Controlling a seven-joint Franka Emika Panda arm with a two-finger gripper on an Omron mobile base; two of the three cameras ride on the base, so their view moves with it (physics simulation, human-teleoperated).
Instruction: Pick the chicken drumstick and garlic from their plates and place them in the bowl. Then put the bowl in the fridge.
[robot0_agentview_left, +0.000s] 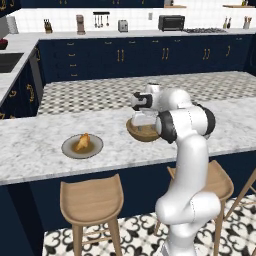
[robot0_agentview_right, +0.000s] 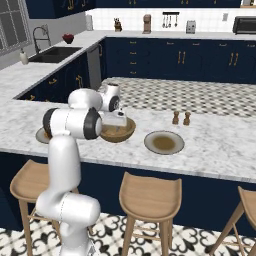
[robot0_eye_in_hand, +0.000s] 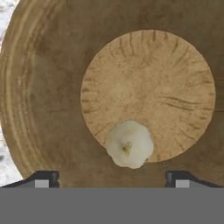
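Note:
The pale garlic (robot0_eye_in_hand: 129, 144) lies loose on the floor of the wooden bowl (robot0_eye_in_hand: 48, 96), near the edge of its flat bottom. My gripper (robot0_eye_in_hand: 113, 178) hovers open just above it, fingertips (robot0_eye_in_hand: 43, 179) spread wide on either side and touching nothing. On the island counter the bowl (robot0_agentview_left: 142, 133) (robot0_agentview_right: 120, 132) sits under my hand (robot0_agentview_left: 142, 119). The golden chicken drumstick (robot0_agentview_left: 83, 142) rests on its grey-rimmed plate (robot0_agentview_left: 67, 148) to the left. The other plate (robot0_agentview_right: 164, 142) sits bare to the right of the bowl. The fridge is out of view.
Two small shakers (robot0_agentview_right: 181, 118) stand behind the bare plate. Wooden stools (robot0_agentview_left: 92, 200) (robot0_agentview_right: 150, 192) line the island's near edge. A sink (robot0_agentview_right: 55, 54) lies on the left counter, and navy cabinets with appliances run along the back wall.

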